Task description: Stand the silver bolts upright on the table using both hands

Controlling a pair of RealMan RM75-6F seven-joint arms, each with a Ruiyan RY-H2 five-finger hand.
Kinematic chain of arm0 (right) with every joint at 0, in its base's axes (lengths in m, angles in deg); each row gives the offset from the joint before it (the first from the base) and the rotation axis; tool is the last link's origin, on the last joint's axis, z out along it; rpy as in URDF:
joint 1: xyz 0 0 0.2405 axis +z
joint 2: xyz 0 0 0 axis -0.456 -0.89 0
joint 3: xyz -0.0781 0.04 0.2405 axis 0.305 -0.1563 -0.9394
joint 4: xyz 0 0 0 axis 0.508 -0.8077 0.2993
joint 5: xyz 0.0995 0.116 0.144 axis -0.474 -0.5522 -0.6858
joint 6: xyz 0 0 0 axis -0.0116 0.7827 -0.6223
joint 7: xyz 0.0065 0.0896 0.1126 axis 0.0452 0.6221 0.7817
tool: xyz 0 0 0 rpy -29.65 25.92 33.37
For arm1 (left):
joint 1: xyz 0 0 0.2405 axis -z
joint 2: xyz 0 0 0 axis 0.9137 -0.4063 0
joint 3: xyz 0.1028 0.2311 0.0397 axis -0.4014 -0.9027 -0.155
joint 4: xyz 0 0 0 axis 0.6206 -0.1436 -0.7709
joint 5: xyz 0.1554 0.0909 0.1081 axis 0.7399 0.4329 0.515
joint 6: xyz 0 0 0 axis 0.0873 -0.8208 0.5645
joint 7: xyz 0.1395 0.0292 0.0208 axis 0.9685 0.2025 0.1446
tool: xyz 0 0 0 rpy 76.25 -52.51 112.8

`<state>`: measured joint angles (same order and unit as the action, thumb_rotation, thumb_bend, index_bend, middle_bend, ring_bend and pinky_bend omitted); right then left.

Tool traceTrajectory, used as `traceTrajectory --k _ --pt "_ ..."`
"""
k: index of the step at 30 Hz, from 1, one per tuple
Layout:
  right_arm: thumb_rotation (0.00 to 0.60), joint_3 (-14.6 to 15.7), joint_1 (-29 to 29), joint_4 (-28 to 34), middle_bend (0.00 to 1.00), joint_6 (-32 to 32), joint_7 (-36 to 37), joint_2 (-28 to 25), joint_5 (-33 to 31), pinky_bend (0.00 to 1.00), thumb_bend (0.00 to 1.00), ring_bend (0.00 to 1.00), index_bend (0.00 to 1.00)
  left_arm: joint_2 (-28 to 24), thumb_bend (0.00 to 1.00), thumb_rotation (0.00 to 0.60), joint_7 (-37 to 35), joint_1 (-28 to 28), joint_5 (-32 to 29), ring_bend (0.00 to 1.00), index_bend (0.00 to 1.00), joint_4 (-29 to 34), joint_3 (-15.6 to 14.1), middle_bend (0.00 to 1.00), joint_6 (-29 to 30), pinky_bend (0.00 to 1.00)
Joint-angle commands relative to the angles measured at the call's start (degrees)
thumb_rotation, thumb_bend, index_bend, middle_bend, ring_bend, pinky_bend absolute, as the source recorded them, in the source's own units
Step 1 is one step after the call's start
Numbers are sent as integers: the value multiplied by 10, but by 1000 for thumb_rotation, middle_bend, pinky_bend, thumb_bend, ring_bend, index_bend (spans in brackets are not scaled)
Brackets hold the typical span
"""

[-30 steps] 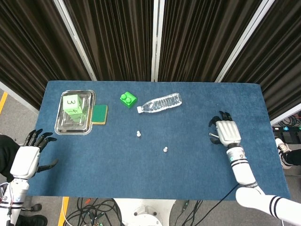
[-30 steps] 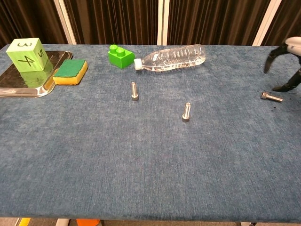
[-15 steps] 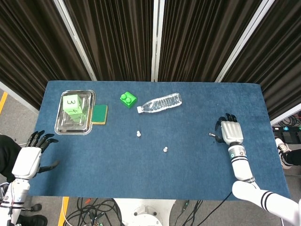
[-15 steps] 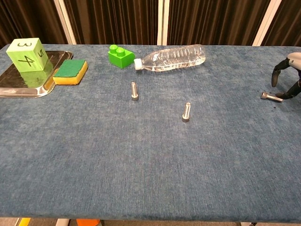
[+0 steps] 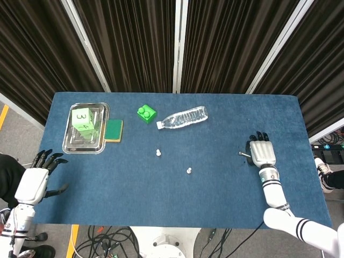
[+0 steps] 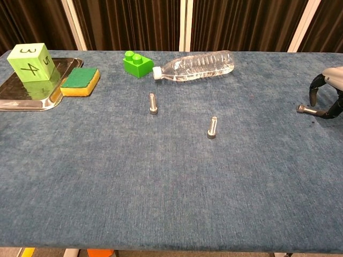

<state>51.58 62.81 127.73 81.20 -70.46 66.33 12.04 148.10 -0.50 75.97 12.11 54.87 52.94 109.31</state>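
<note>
Two silver bolts stand upright mid-table, one (image 6: 153,104) (image 5: 158,153) further left and back, the other (image 6: 213,128) (image 5: 189,170) nearer the front. A third bolt (image 6: 304,110) (image 5: 243,155) lies flat near the table's right side. My right hand (image 5: 262,152) (image 6: 328,92) is low over it, palm down. Its curved fingers come down on either side of the bolt's shaft, and whether they touch it is not clear. The bolt still rests on the cloth. My left hand (image 5: 33,180) hangs off the table's left edge with its fingers spread, holding nothing.
At the back left a metal tray (image 6: 16,99) holds a green numbered cube (image 6: 30,61), with a yellow-green sponge (image 6: 80,81) beside it. A green toy brick (image 6: 137,63) and a clear plastic bottle (image 6: 198,65) lie along the back.
My right hand has moved down and toward the table's front, over the lying bolt, its fingers now around it. The left hand and the two upright bolts have hardly moved.
</note>
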Motion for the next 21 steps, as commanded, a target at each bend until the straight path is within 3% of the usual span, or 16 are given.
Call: traceTrajectory --k 1,15,21 --pt "600 -2 2 3 187 -3 -7 -1 -10 0 251 0 483 2 176 600 -2 0 1 41 289 -3 0 161 0 0" --pt "600 -1 8 2 198 -13 -26 4 -40 0 274 0 498 5 176 600 -9 1 1 41 289 -9 -1 160 -2 0" --pt "600 -1 9 3 209 -11 -28 4 -44 0 337 0 521 4 176 600 -10 1 2 41 289 -9 -2 155 -2 0"
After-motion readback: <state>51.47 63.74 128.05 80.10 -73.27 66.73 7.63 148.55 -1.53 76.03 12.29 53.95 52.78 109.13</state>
